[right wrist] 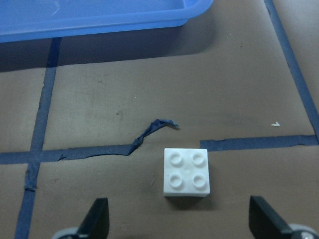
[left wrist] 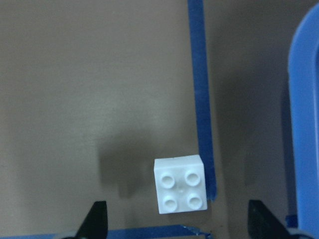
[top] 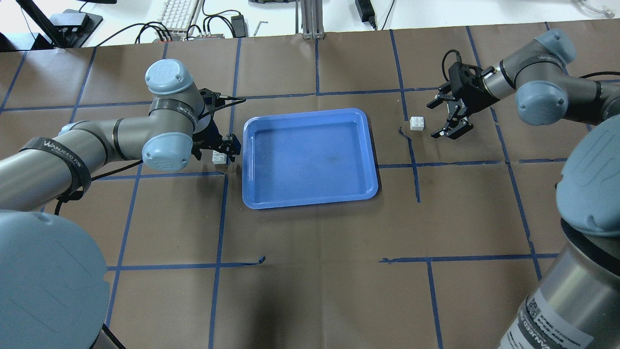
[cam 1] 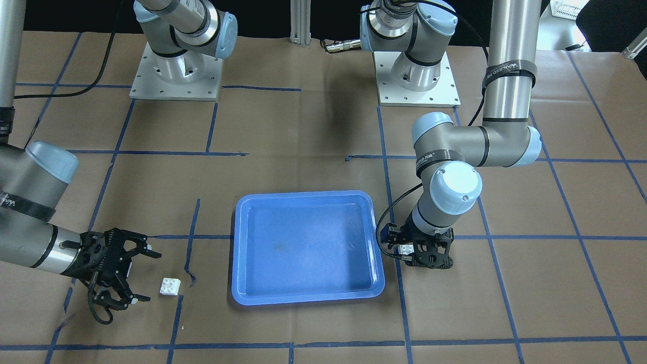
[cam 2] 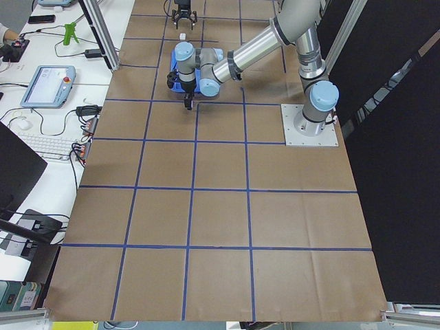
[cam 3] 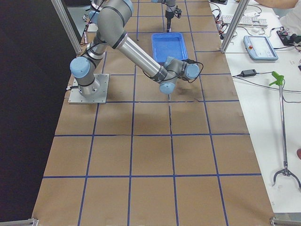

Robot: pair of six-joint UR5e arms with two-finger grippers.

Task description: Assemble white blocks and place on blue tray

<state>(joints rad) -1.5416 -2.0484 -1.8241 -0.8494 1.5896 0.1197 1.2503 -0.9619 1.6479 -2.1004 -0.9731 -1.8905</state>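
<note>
The blue tray point(cam 1: 303, 194) point(top: 310, 113) lies empty at the table's middle. One white block point(top: 220, 157) point(cam 1: 406, 249) sits on the paper just off the tray's edge on my left side. My left gripper point(top: 220, 151) point(left wrist: 179, 221) hangs open right above it, and the block point(left wrist: 180, 184) lies between the spread fingertips point(left wrist: 97, 219). The other white block point(top: 417, 123) point(cam 1: 170, 286) sits on the paper on my right side. My right gripper point(top: 432, 120) point(cam 1: 150, 277) is open and low, a short way from that block point(right wrist: 186, 172), pointing at it.
Blue tape lines grid the brown paper, with a torn tape end point(right wrist: 154, 127) by the right block. The tray rim point(left wrist: 306, 124) is close beside the left gripper. Both arm bases point(cam 1: 176, 71) point(cam 1: 417, 76) stand at the robot's edge.
</note>
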